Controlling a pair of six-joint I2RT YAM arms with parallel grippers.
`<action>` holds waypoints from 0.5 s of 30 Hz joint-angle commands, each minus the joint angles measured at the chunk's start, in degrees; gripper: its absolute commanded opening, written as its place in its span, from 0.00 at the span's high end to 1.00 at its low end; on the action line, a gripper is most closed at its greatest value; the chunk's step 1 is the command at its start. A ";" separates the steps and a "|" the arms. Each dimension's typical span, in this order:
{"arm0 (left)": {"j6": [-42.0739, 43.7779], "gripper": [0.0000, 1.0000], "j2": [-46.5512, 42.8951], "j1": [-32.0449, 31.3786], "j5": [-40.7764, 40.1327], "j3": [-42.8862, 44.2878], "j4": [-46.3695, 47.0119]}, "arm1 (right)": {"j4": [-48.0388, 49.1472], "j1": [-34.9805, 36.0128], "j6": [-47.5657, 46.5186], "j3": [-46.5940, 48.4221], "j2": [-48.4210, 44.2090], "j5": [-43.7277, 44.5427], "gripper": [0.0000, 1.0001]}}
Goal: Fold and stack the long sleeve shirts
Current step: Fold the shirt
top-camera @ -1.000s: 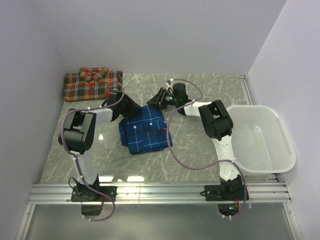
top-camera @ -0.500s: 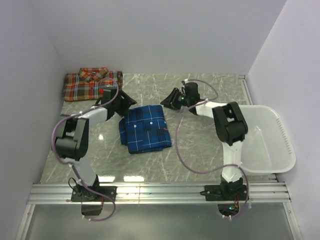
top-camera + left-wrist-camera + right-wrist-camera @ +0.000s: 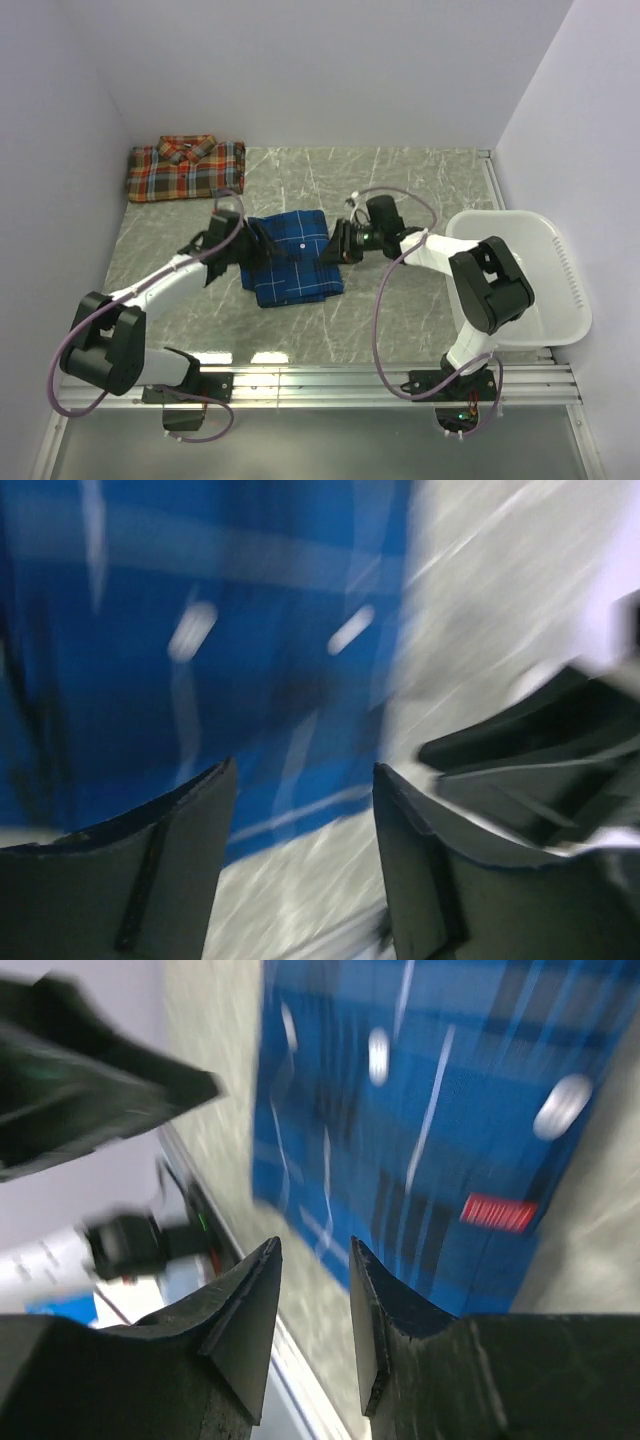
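Two tools moved in: left tool (image 3: 246, 246), right tool (image 3: 336, 243) now flank folded blue shirt (image 3: 295, 258), jaws parted, empty. Stacking onto red-orange shirt (image 3: 185, 168) likely next.

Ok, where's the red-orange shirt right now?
Top view: the red-orange shirt lies folded, far left on the table, apart from the blue shirt at centre.

The blue shirt (image 3: 293, 260) and the red-orange shirt (image 3: 186, 170) are soft cloth and not shiny. The table (image 3: 400, 180) looks like smooth grey stone with white veins, and it shines where the light hits it. The basket (image 3: 572, 285) is smooth white plastic, and the rails (image 3: 330, 385) at the near edge are shiny metal.
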 commanded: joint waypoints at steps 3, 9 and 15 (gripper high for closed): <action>-2.00 0.42 -1.23 -2.51 4.10 -11.00 -1.31 | -2.52 2.21 -4.23 -5.07 -1.52 -1.96 0.59; -0.77 0.45 0.70 -2.51 0.15 -12.00 -5.59 | -9.10 1.86 -5.02 -4.91 4.64 1.64 0.60; 0.28 0.43 -1.84 -1.90 -5.21 -8.76 -11.32 | -16.75 0.98 -9.05 -4.56 0.52 9.20 0.60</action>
